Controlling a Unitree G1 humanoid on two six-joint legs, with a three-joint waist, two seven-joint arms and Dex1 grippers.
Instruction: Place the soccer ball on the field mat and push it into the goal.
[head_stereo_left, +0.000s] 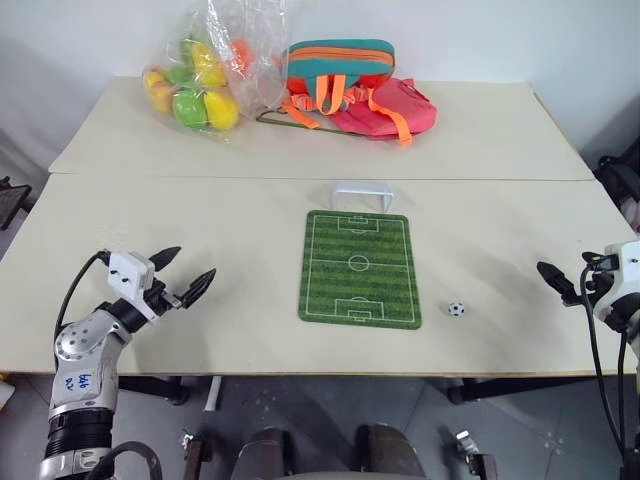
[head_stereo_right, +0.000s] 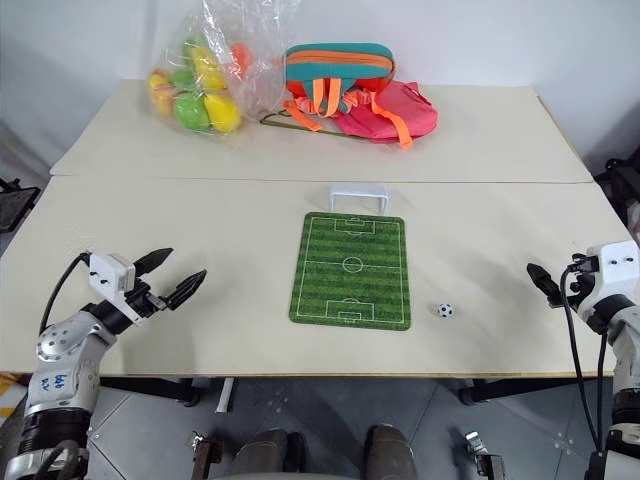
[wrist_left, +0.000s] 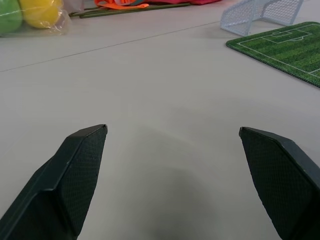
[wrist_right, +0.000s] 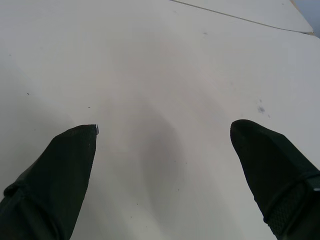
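Ball pickup is pending: the tiny black-and-white soccer ball (head_stereo_left: 456, 309) is lying on the beige table (head_stereo_left: 200, 210) just right of the striped green field mat (head_stereo_left: 359, 268), the white-framed goal (head_stereo_left: 362, 194) touching the mat's far edge. Both the right gripper (head_stereo_left: 560, 285) and the left gripper (head_stereo_left: 183, 274) are hanging spread and empty, so the right one, being nearer, should be pinching low and centred.

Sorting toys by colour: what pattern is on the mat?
Green mown stripes with white pitch lines on the mat, clearest in the left eye view.

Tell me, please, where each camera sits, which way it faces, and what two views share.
Head pair: forward and down on the table, mat, goal, ball; left gripper and right gripper show.
Left wrist: along its open fingers over the tabletop to goal and mat.
Right wrist: along its open fingers, at bare tabletop.
Shared: goal and mat appear in head and left wrist views.
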